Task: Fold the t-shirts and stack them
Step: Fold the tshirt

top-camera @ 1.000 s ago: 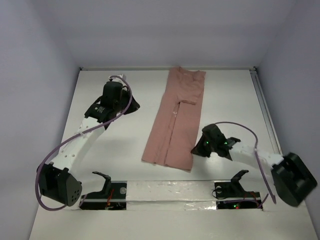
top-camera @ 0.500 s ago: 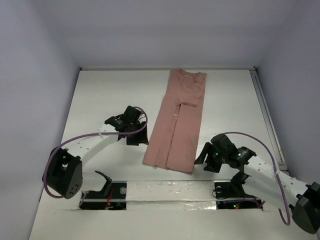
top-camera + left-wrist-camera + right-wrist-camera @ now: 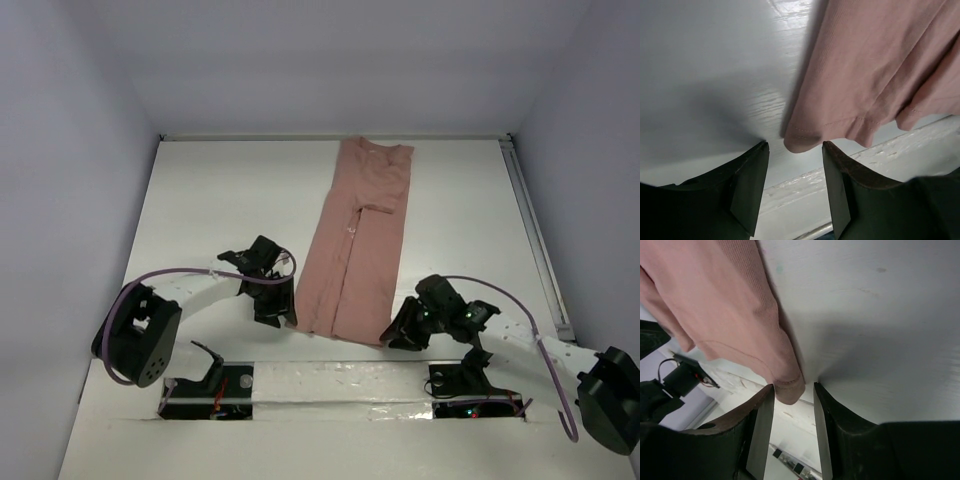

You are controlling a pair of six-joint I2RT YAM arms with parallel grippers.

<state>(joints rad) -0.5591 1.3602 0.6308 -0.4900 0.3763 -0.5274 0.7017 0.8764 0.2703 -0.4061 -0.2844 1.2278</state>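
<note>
I see the pink t-shirt (image 3: 355, 245) lying flat on the white table (image 3: 220, 200), folded lengthwise into a narrow strip. Its long axis runs from the far edge towards me, leaning a little: the collar end sits far and slightly right, the hem end near and slightly left.

My left gripper (image 3: 278, 310) is down at the hem's left corner and my right gripper (image 3: 396, 336) at the hem's right corner, so the near end of the shirt lies between the two.

Through the left wrist camera, the left gripper (image 3: 792, 167) has its fingers spread, and the rounded hem corner of the t-shirt (image 3: 875, 75) sits right at the mouth of the gap, not pinched. The right wrist camera shows the same thing: the right gripper (image 3: 790, 417) is spread, with the hem corner of the t-shirt (image 3: 725, 305) reaching down between the fingertips.

From above, the grippers' fingertips show beside the hem corners. Each wrist view cuts the shirt off to little more than that corner.
</note>
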